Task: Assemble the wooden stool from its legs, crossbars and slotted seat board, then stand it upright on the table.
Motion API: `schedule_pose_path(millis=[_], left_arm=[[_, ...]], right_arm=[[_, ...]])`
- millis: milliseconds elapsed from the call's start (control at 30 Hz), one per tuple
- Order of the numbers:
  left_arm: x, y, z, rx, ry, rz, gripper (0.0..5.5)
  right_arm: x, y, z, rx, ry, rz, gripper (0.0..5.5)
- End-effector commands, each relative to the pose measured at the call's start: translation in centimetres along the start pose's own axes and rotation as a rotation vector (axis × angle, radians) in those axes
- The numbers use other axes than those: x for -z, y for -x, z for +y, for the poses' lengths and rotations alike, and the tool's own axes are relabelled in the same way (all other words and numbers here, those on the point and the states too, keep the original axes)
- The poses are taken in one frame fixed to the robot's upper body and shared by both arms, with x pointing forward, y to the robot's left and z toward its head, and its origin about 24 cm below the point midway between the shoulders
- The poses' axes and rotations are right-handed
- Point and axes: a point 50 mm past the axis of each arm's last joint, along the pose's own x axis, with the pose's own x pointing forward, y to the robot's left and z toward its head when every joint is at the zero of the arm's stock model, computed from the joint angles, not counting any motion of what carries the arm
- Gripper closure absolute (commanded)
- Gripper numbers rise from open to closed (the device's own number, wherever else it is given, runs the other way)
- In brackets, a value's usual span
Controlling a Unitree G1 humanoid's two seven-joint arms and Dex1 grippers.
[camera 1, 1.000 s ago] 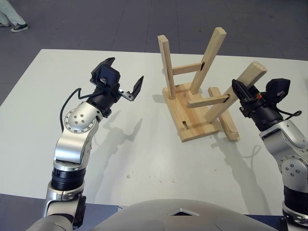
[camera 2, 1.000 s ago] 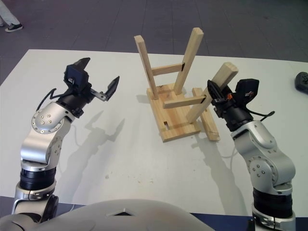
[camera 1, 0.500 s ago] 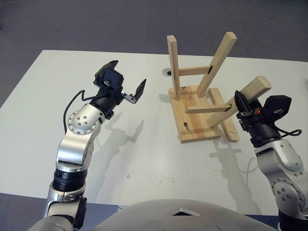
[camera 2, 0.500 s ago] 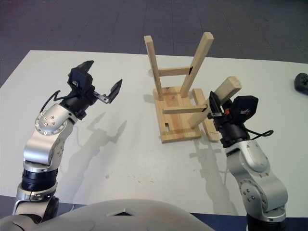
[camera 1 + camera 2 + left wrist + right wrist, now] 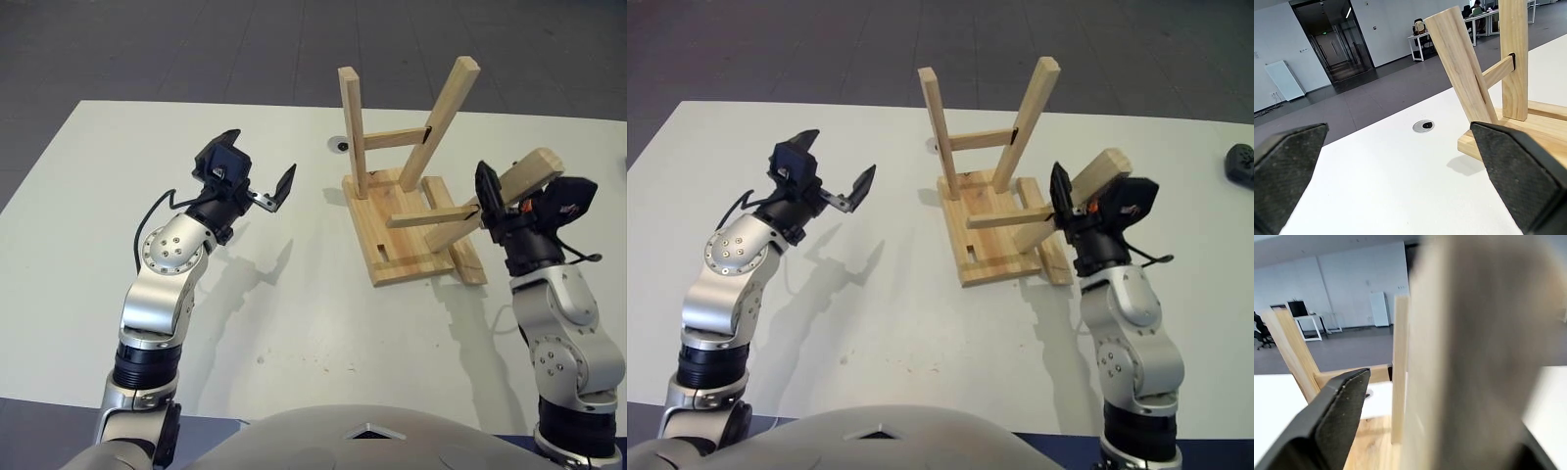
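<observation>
Pale wood stool (image 5: 411, 211), inverted: seat board (image 5: 392, 243) flat on table (image 5: 294, 323), two legs (image 5: 351, 127) pointing up, third leg (image 5: 534, 168) tilted, between right gripper's opening fingers. Left gripper (image 5: 263, 153) spread, empty.

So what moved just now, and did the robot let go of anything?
The right tool, shut on the leaning leg, dragged the half-built stool slightly toward the robot's right. That uncovered a small round hole in the table. The leg also seems tipped a bit lower. The right tool is now opening, letting go of the leg. The left tool stayed open in the air, apart from the stool.
</observation>
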Motion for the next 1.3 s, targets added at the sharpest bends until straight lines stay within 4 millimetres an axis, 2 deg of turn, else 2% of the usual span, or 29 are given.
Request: schedule_pose_path(millis=[33, 233, 400, 533, 600, 633, 700, 800, 867, 900, 967, 1133, 1300], left_arm=[[0.3, 0.0, 0.0, 0.008, 0.005, 0.008, 0.10], [0.4, -0.1, 0.0, 0.011, 0.008, 0.008, 0.10], [0.4, -0.1, -0.1, 0.013, 0.008, 0.006, 0.10], [0.3, -0.2, -0.1, 0.009, 0.014, 0.000, 0.10], [0.3, -0.2, -0.2, 0.008, 0.014, -0.002, 0.10], [0.3, -0.2, -0.2, 0.006, 0.015, -0.001, 0.10], [0.5, -0.2, -0.2, 0.002, 0.015, 0.002, 0.10], [0.5, -0.1, -0.4, 0.000, 0.016, 0.002, 0.10], [0.5, -0.1, -0.4, -0.001, 0.016, 0.002, 0.10], [0.5, 0.0, -0.4, -0.001, 0.016, 0.002, 0.10], [0.5, 0.0, -0.5, 0.001, 0.019, 0.005, 0.10], [0.6, -0.1, -1.0, 0.019, 0.033, 0.008, 0.10], [0.7, 0.0, -1.1, 0.022, 0.032, 0.012, 0.10]], right_arm=[[-2.1, -1.4, 0.5, -0.030, -0.015, -0.074, 1.81], [-7.7, -4.5, 0.9, -0.063, -0.025, -0.242, 0.98], [-11.0, -6.3, 0.7, -0.077, -0.049, -0.279, 0.13], [-13.6, -7.2, -0.3, -0.067, -0.057, -0.333, 0.11], [-13.3, -7.4, -1.0, -0.047, -0.056, -0.308, 0.11], [-12.5, -7.4, -1.4, -0.032, -0.066, -0.271, 0.11], [-9.5, -7.2, -1.9, -0.004, -0.089, -0.128, 0.11], [-4.1, -5.8, -2.4, 0.031, -0.109, 0.147, 0.11], [-1.7, -4.7, -3.0, 0.092, -0.164, 0.250, 0.11], [-1.2, -4.4, -3.0, 0.103, -0.193, 0.261, 0.11], [-1.7, -4.4, -2.3, 0.055, -0.266, 0.209, 0.11], [-6.1, -5.1, -0.5, -0.110, -0.472, -0.061, 0.11], [-8.8, -5.3, -1.8, -0.067, -0.523, -0.221, 0.11]])
